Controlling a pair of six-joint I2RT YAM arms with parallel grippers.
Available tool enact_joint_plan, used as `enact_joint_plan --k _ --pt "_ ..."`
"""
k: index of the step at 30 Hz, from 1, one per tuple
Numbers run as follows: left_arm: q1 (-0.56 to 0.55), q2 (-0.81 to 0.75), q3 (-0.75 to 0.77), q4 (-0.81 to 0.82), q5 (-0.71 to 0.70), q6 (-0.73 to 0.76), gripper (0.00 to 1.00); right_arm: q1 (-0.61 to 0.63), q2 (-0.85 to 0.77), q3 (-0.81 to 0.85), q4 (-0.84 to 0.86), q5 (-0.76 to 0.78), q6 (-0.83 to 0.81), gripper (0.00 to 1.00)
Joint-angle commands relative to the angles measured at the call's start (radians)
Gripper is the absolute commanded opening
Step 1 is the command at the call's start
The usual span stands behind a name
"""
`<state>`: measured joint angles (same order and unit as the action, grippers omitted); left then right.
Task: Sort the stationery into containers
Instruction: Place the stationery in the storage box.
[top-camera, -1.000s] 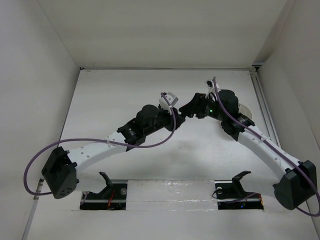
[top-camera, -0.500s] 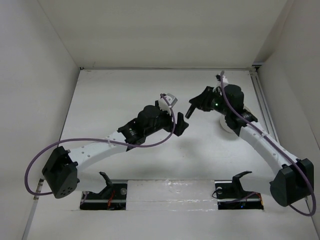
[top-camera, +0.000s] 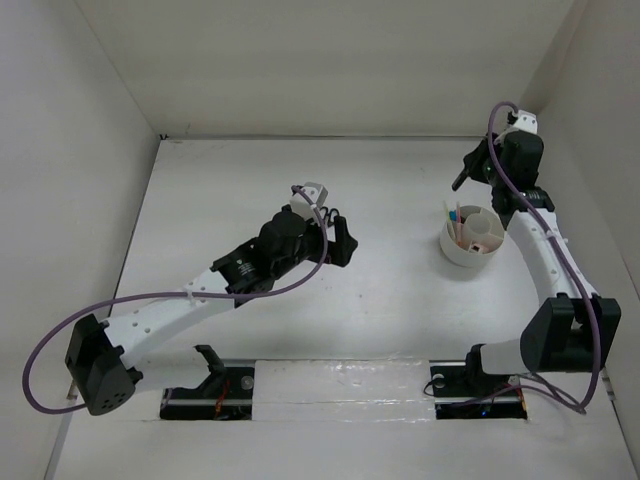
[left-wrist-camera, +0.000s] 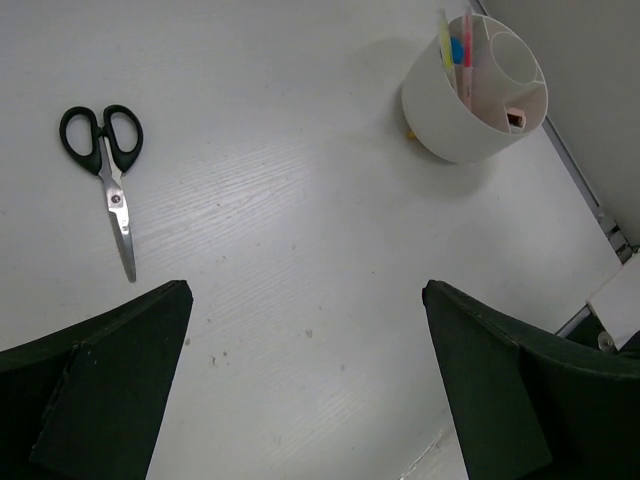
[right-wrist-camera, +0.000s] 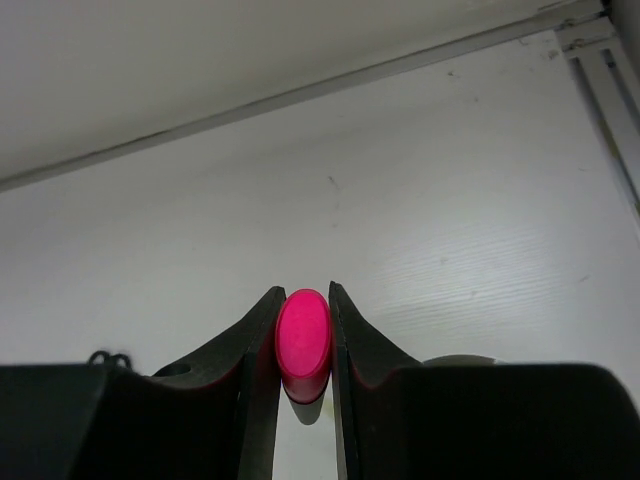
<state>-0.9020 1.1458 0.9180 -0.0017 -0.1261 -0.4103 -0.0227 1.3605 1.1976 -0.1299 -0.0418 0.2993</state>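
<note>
Currently clamped between the two dark fingers of the right gripper (right-wrist-camera: 303, 293): a black marker with a pink-red cap (right-wrist-camera: 303, 345), cap end turned toward the wrist camera. From overhead, held above the table past the far side of the round white low tub with inner dividers (top-camera: 468, 256), apart from it. Standing inside that tub, in a compartment on its left side: a pale yellow stick (left-wrist-camera: 444, 45), a blue marker cap (left-wrist-camera: 456, 50) and a thin pinkish-red pen (left-wrist-camera: 467, 40), all leaning close together. Lying in another compartment of the tub: a small pink eraser (left-wrist-camera: 515, 118). Spread wide apart and gripping nothing: the jaws of the left gripper (left-wrist-camera: 305, 288), hovering well to the left of the tub. Flat on the white table (left-wrist-camera: 300, 200), well left of the tub in the left wrist view and clear of it: black-handled scissors with steel blades (left-wrist-camera: 108, 170), blades shut, handles on the far end, tips pointing back toward the camera.
</note>
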Motion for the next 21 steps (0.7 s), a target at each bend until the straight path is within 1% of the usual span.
enact_joint_plan --k 1,7,14,21 --pt "-0.002 -0.035 -0.001 -0.003 -0.011 -0.033 1.0 -0.046 0.025 0.036 -0.027 0.088 -0.075 0.0" --pt "-0.002 -0.017 -0.001 0.008 0.037 -0.024 1.0 -0.097 0.035 0.014 0.024 0.114 -0.095 0.0" --pt "-0.002 -0.017 -0.01 0.039 0.069 -0.024 1.0 -0.097 0.061 0.003 0.055 0.125 -0.114 0.0" --pt "-0.002 -0.026 -0.019 0.069 0.101 -0.015 1.0 -0.097 0.072 -0.101 0.107 0.148 -0.123 0.0"
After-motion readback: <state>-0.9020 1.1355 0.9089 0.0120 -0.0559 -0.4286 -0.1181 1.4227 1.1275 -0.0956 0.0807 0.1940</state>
